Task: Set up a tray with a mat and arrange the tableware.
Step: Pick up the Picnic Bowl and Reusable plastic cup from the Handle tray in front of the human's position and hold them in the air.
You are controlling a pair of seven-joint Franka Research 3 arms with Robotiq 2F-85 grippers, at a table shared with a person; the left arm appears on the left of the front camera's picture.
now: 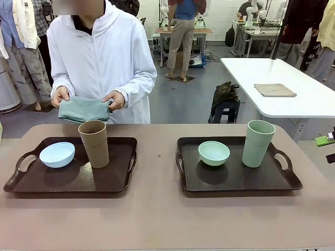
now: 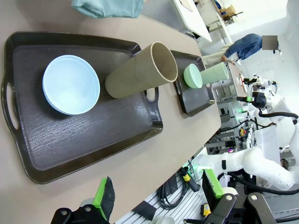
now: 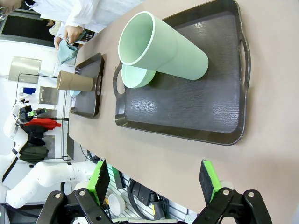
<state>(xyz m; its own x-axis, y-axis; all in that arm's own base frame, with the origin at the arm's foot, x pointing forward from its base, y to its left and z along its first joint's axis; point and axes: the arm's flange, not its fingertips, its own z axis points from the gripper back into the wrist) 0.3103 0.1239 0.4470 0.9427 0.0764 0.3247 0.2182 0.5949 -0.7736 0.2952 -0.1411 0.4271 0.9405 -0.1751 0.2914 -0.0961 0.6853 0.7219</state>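
Two dark brown trays lie on the table. The left tray [image 1: 63, 180] carries a pale blue bowl [image 1: 57, 154] and a brown cup [image 1: 94, 144]. On the right tray [image 1: 235, 178] stand a mint green bowl [image 1: 213, 152] and a pale green cup [image 1: 258, 144]. Across the table, a person in white holds a folded teal mat [image 1: 84, 109] in both hands. My left gripper [image 2: 157, 193] hangs open beyond the near table edge, off the left tray [image 2: 93, 135], with nothing between its fingers. My right gripper [image 3: 154, 181] stands open and empty, back from the right tray [image 3: 187, 107].
A strip of bare tabletop [image 1: 157, 157] separates the two trays, and more lies in front of them. Behind the person's side a white table [image 1: 282, 78] holds a folded beige cloth [image 1: 275, 90]. A dark bag on a stool [image 1: 225, 99] stands beside it.
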